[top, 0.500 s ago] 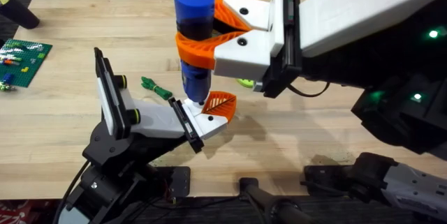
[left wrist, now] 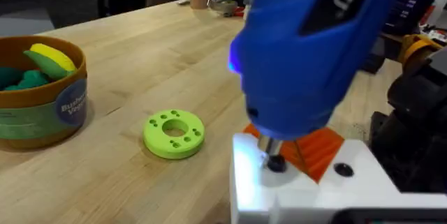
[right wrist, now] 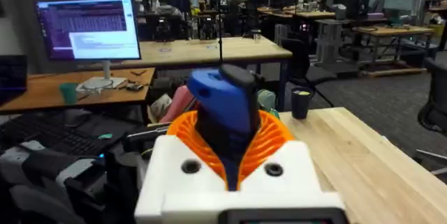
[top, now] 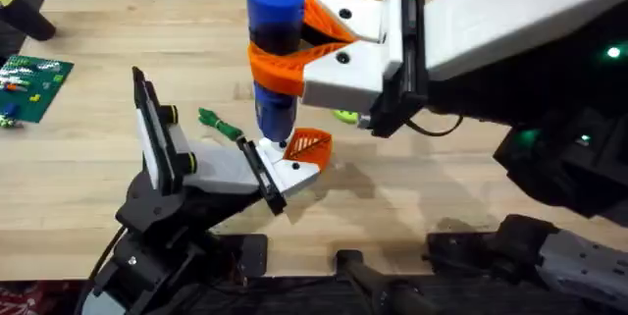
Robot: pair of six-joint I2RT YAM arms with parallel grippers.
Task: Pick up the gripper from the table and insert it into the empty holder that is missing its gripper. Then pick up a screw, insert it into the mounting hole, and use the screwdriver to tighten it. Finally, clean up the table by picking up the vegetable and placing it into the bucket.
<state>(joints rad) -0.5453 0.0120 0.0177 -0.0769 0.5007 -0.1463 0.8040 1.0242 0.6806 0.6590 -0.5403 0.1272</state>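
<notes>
Right claw [top: 294,48]: my orange pads are clamped around the screwdriver [top: 273,21], upright so its bit drives straight.
Bit: I judge it seated in the holder [top: 285,170] beside the gripper [top: 310,144].
Left claw: under the screwdriver's bit.
Around: vegetable [top: 220,124] just beside; bucket [left wrist: 42,98], green disc [left wrist: 174,133] on the counter [top: 442,173], nothing blocking.
</notes>
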